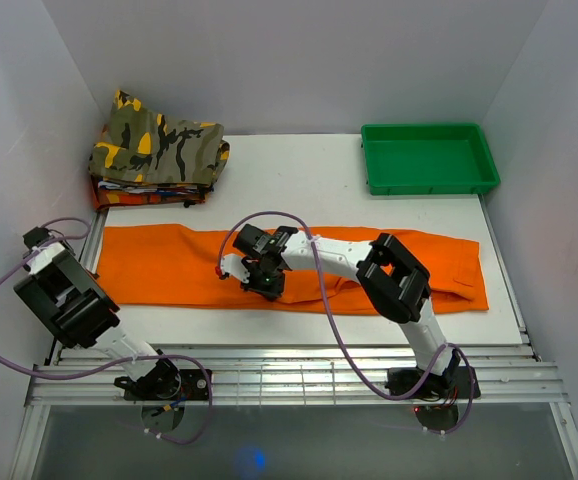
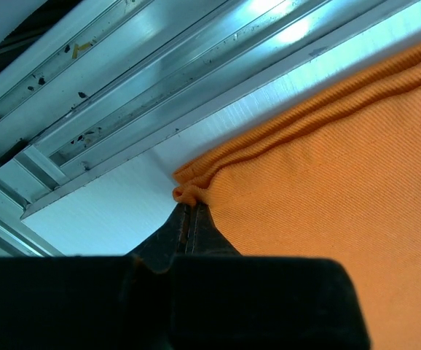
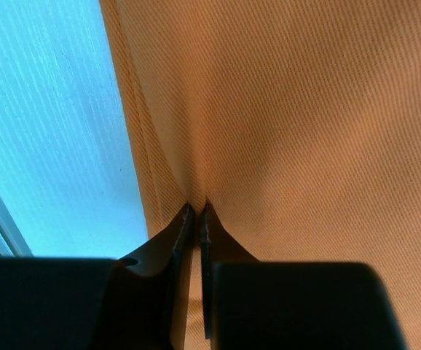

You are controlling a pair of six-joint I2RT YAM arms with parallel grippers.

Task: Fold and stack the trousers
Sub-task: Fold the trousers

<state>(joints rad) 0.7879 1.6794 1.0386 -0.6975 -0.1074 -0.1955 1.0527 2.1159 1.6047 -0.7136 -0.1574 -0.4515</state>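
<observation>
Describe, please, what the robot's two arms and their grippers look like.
The left arm and right arm are white tubular links joined by bulky black housings, each trailed by a thin purple cable looping loosely. The left gripper and right gripper are matte black, tapering from a wide block to two slim pointed fingers.

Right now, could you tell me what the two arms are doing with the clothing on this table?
Both arms are gripping the orange trousers, which lie stretched lengthwise across the table. The left gripper is shut on a corner at their left end; the right gripper is shut on a pinch of fabric near their middle. A camouflage garment sits folded at the back left.
</observation>
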